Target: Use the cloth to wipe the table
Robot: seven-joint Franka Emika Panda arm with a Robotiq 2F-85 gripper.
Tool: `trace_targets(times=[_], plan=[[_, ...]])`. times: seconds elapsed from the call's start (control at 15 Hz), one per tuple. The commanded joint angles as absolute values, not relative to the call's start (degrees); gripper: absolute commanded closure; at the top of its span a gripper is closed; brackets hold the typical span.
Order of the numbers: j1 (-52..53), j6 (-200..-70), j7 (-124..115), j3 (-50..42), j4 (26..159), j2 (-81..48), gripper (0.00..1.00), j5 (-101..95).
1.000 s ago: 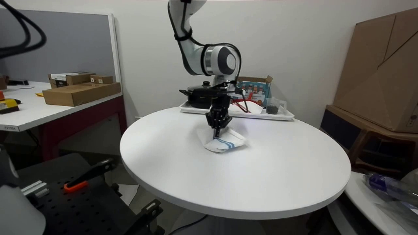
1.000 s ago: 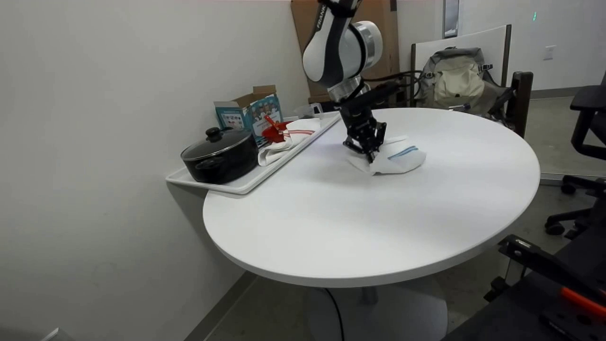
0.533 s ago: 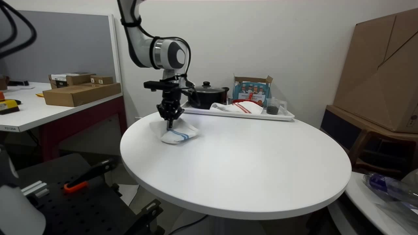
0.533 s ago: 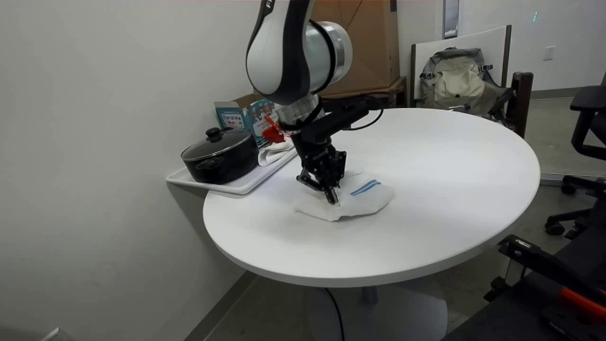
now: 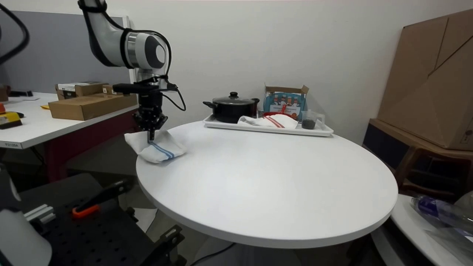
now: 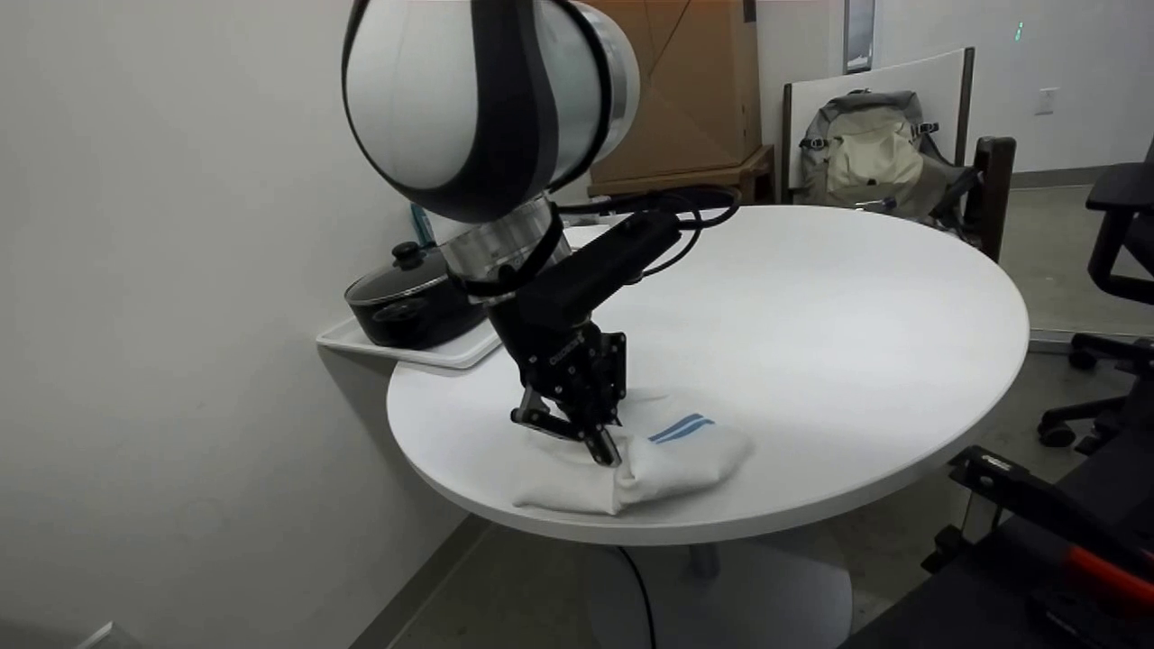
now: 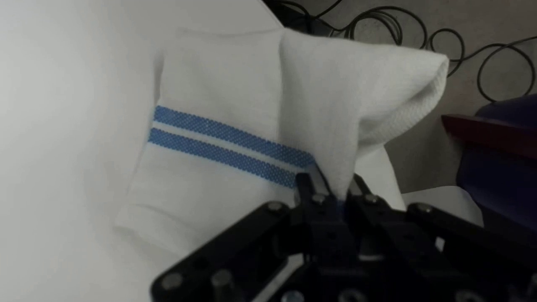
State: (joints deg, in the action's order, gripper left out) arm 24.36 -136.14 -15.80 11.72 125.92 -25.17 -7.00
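Got white cloth (image 7: 235, 113) w/ two blue stripes right at rim of round table (image 5: 277, 184), well apart from tray (image 5: 236, 127). Pinched in gripper (image 7: 331, 188), bunched betw fingertips (image 7: 305, 188) acc. to wrist view. Contact of tips w/ tabletop: can't tell, covered by cloth.

Per wrist view, rucked up in folds, w/ one corner out past rim above floor (image 7: 495, 21) & loose coiled cables (image 7: 386, 7). Only there: cables + weave of stripes. Same overhang in an exterior view, at left end of table, w/ side desk (image 5: 26, 129) + brown cartons (image 5: 92, 106) further left. In an exterior view, close to near rim, below arm (image 6: 487, 108); overhang unclear from there.

On tray, in plain sight in an exterior view: lidded black pot (image 5: 232, 111), towel (image 5: 268, 122) w/ red stripes, blue box (image 5: 282, 100), clear cup (image 5: 308, 120) w/ dark contents. Red item (image 5: 275, 113) too, type unclear, partly behind towel. Mostly blocked by arm in an exterior view, except for pot & near end of tray.

Further out: backpack (image 6: 870, 162) & part of office chair (image 6: 1122, 189), in an exterior view only. Big carton (image 5: 432, 85) in both exterior views, beyond table.
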Motion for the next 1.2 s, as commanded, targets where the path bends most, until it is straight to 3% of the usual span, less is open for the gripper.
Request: trace_targets(times=[0.0,0.53,1.13], plan=[[23.8,-135.8,-17.5,8.7,125.2,-26.4,0.98,-10.0],[18.5,-133.4,-17.4,1.5,123.8,-31.7,0.98,-11.0],[5.2,-131.3,-20.1,-9.1,113.9,-35.2,0.98,-8.5]])
